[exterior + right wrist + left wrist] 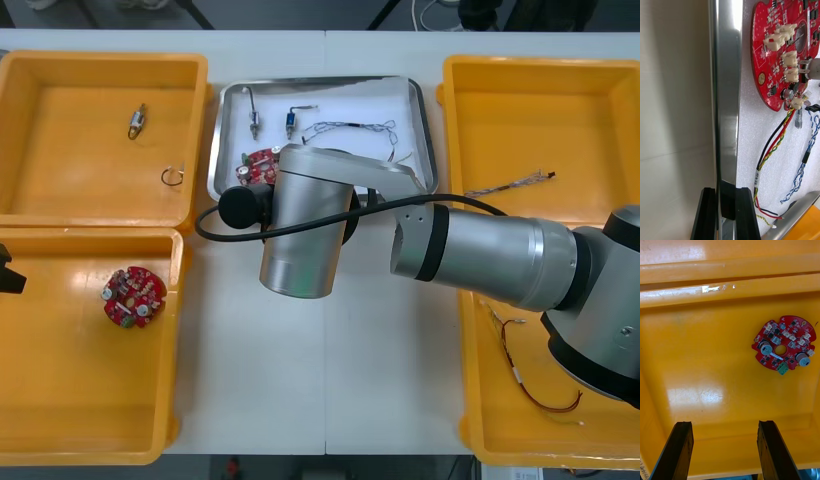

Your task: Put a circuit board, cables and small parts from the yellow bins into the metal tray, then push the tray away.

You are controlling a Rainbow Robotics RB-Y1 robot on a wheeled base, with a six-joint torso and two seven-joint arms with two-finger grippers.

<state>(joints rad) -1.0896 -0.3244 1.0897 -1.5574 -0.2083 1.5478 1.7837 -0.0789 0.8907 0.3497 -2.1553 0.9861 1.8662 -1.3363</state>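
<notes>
**Tray gripped for the push:** The right gripper (727,198) pinches the near rim of the metal tray (728,93), 1 black finger outside the wall and 1 inside. The right arm (480,250) reaches across the table (330,380) from the robot's right.

The tray is loaded — a red circuit board (778,48) lies at its near-left corner, cables (771,150) run beside it over the white liner, and 2 small metal parts (255,122) lie toward the far side. Loading looks done, and the push away appears to be what remains.

The push should probably run straight toward the far edge, slowly, so the tray slides flat rather than twisting in the grip. Sideways room is narrow. Yellow bins (60,130) flank the tray, the far-left one just beside its left rim and the far-right one near its right. Ahead lies a band of bare table before the far edge — room to move, seemingly little to spare.

The left gripper (724,425), fingers spread and holding nothing, hangs over the near-left bin, where a spare board (784,345) lies.
</notes>
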